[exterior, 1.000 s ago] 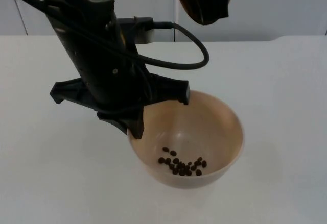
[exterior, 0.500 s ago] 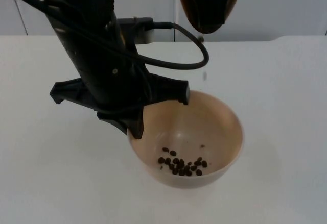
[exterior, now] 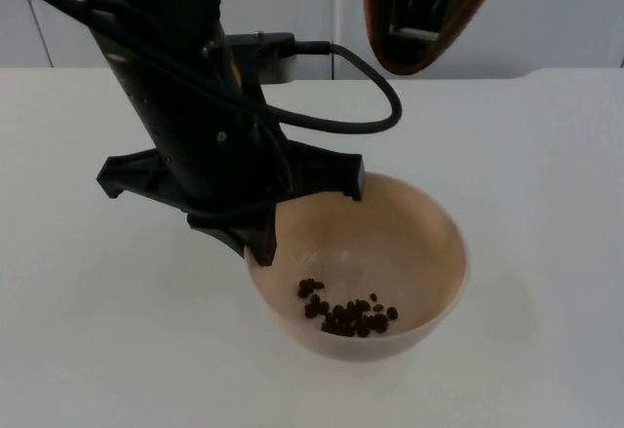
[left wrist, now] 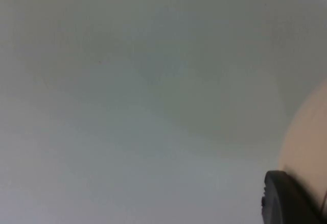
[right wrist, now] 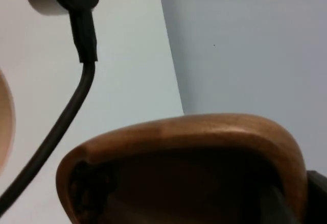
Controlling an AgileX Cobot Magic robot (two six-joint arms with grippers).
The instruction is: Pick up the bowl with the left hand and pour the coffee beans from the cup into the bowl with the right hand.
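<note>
Holding the bowl (exterior: 385, 262) by its near rim, my left gripper (exterior: 261, 243) is clamping it above the bench (exterior: 546, 155); the beans (exterior: 343, 313) are lying inside; my right gripper is gripping the light, stiff wooden cup (exterior: 429, 9) overhead.

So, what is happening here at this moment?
The left gripper holds the beige bowl by its rim, at the side nearer the left arm. Coffee beans lie in a small heap in the bowl. The right gripper holds the brown wooden cup tipped, high above the bowl near the grey wall.
</note>
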